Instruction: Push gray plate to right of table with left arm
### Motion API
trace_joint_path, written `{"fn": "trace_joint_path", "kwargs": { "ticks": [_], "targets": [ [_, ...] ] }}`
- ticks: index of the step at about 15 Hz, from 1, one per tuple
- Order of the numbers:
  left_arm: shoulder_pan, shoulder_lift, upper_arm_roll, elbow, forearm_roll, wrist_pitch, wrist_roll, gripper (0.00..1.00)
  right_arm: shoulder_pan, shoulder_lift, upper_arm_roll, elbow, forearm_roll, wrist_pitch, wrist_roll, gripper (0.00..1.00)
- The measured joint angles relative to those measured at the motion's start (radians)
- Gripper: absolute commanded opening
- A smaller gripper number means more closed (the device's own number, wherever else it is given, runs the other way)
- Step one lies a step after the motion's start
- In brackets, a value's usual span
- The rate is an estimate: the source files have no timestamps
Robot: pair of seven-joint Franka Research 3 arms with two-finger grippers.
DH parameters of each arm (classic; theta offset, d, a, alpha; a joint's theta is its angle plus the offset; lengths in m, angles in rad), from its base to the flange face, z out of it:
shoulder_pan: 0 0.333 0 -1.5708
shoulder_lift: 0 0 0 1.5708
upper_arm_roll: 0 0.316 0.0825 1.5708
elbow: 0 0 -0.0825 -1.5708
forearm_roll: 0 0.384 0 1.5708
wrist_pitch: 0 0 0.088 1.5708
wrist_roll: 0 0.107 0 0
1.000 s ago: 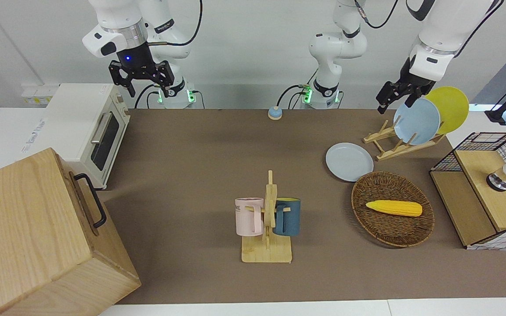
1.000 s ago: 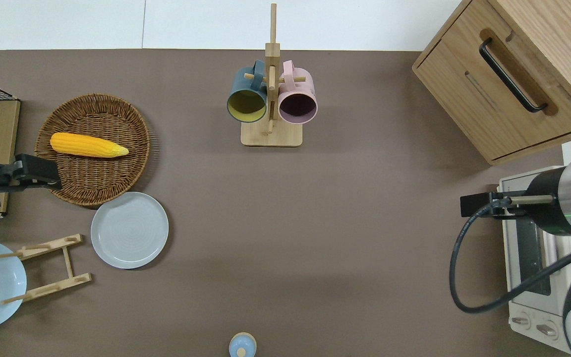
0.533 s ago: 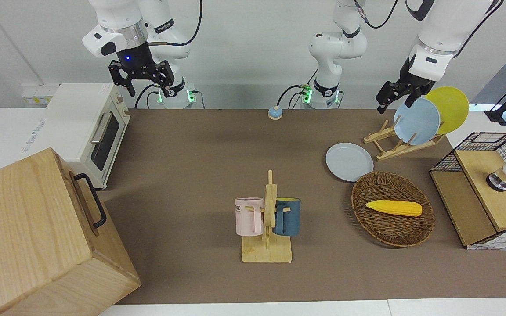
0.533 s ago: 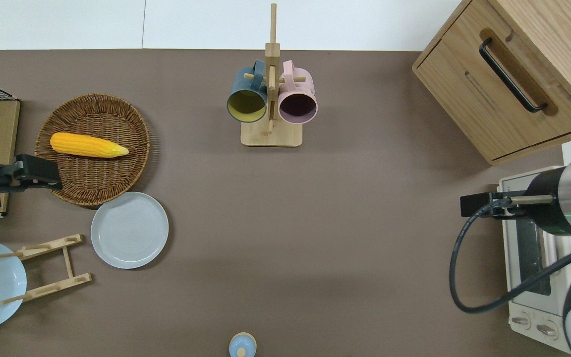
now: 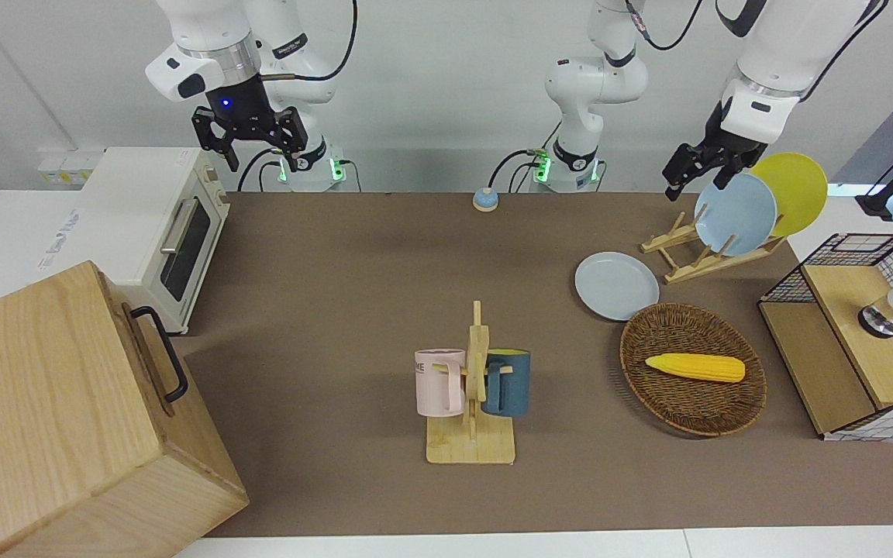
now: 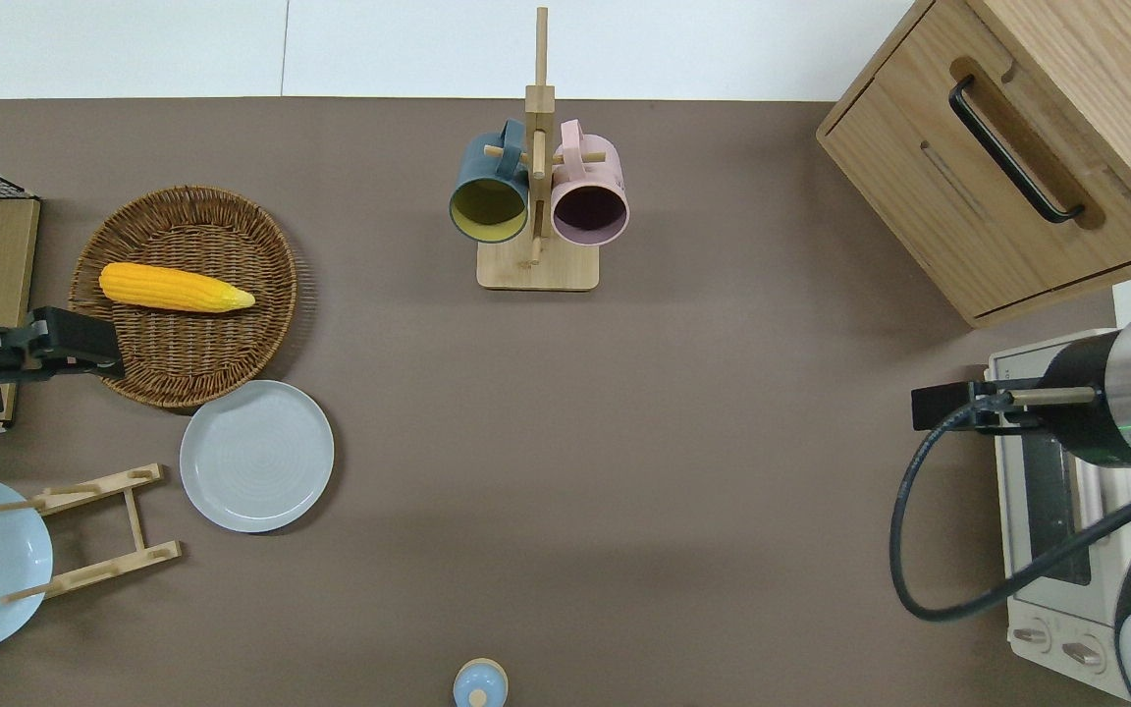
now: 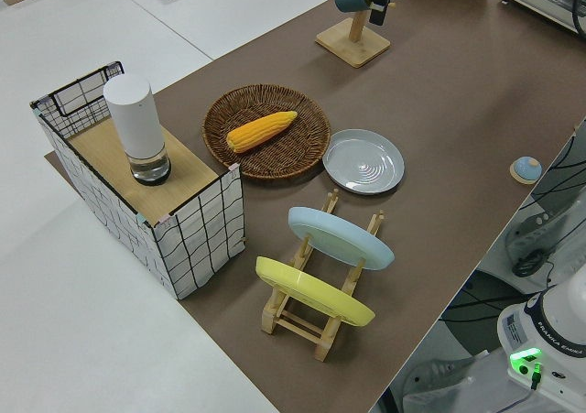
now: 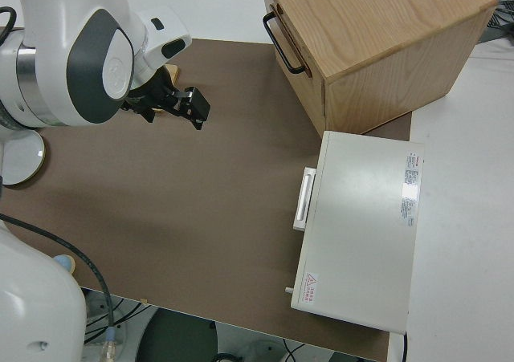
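Note:
The gray plate [image 5: 616,286] lies flat on the brown table [image 5: 338,256], beside the wicker basket [image 5: 652,391] on the side nearer to the robots. It also shows in the overhead view [image 6: 257,456] and the left side view [image 7: 363,160]. My left gripper [image 5: 693,172] is up in the air; in the overhead view it [image 6: 84,344] is over the basket's rim toward the left arm's end of the table, apart from the plate. My right gripper [image 5: 259,151], with a blue light above it, is parked with its fingers spread.
A wooden dish rack [image 5: 687,260] holds a bluer plate [image 5: 735,213] and a yellow plate [image 5: 795,190]. Corn [image 5: 694,366] lies in the basket. A mug stand [image 5: 474,403] is mid-table. A wire crate [image 5: 849,333], a toaster oven [image 5: 152,225] and a wooden cabinet [image 5: 51,418] stand at the table's ends.
My left gripper has not moved. The gray plate and the right arm have not moved.

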Motion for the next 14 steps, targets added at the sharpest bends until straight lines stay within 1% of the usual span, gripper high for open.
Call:
{"fn": "trace_joint_path", "kwargs": {
  "ticks": [4,8,10,11,14],
  "targets": [
    [0.000,0.000,-0.002,-0.038,-0.001,0.011,0.000,0.99,0.000,0.000,0.000,0.000,0.000,0.000,0.000,0.996],
    [0.002,-0.010,0.000,-0.130,-0.004,0.076,0.002,0.98,0.000,0.000,0.000,0.000,0.000,0.000,0.000,0.996],
    [0.010,-0.020,0.007,-0.208,-0.004,0.131,0.034,0.98,0.000,0.000,0.000,0.000,0.000,0.000,0.000,0.996],
    [0.019,-0.028,0.010,-0.255,-0.005,0.165,0.073,0.98,0.000,0.000,0.000,0.000,0.000,0.000,0.000,0.996],
    [0.035,-0.061,0.014,-0.361,-0.005,0.218,0.135,0.97,0.000,0.000,0.000,0.000,0.000,0.000,0.000,0.996]
  ]
}}
